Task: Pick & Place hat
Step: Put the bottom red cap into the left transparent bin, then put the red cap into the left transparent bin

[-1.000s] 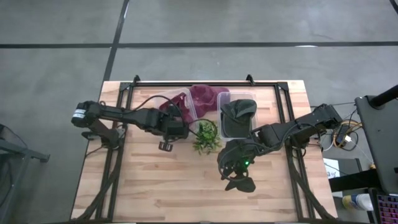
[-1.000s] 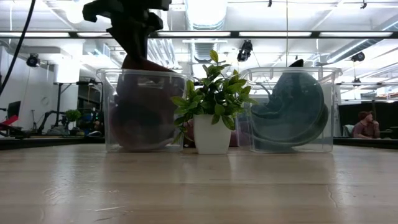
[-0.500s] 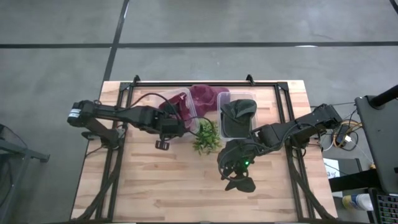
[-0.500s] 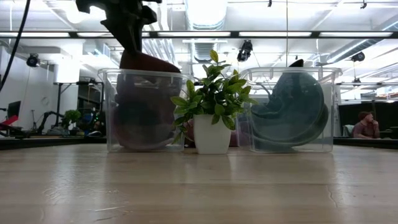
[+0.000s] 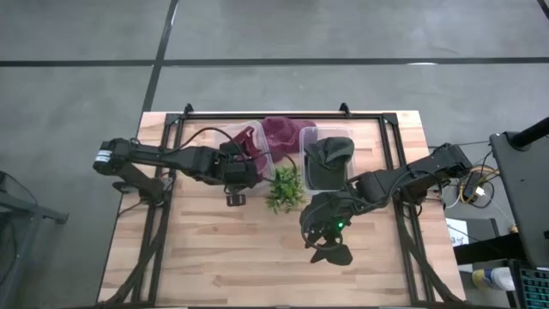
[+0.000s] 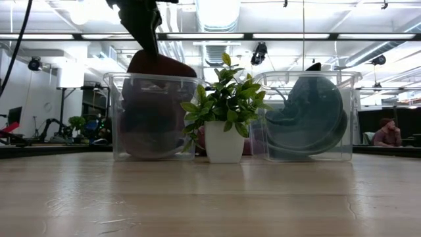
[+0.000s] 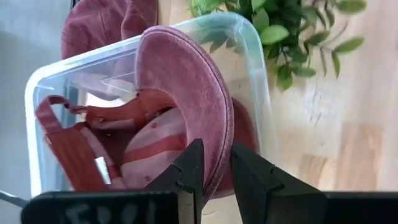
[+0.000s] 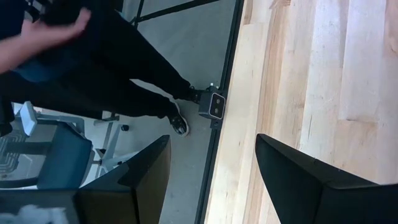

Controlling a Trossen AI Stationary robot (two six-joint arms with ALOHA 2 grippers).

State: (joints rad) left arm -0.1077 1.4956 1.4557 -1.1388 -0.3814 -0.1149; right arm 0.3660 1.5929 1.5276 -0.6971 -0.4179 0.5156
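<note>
A maroon cap (image 7: 180,118) sits in a clear bin (image 7: 255,81) at the table's far middle, its brim (image 6: 161,64) sticking up over the bin rim. My left gripper (image 7: 214,158) is above the bin (image 5: 249,148) and shut on that brim; in the low view it shows as my left gripper (image 6: 141,20) coming down from the top. A dark green hat (image 5: 328,156) lies in a second clear bin (image 6: 309,115) to the right. My right gripper (image 5: 328,245) waits open over the near-right table, touching nothing. My left gripper pinches the cap's brim at its curved outer edge (image 7: 219,143) between its two fingers (image 7: 189,168). It comes from above, slanting in from the table's left. The brim stands up above the bin rim while the cap's crown (image 7: 149,149) rests inside the bin.
A potted plant (image 5: 285,187) stands between the two bins, close to my left gripper. Another maroon cloth piece (image 5: 280,133) lies beyond the left bin. A black frame (image 5: 283,114) borders the table's far side. A person (image 8: 93,56) stands off the table's edge; bare wood (image 5: 214,249) fills the near half.
My left gripper, still shut on the brim, has risen a little and turned. The brim above the bin rim has swung out toward the plant, while the crown has stayed in the bin.
</note>
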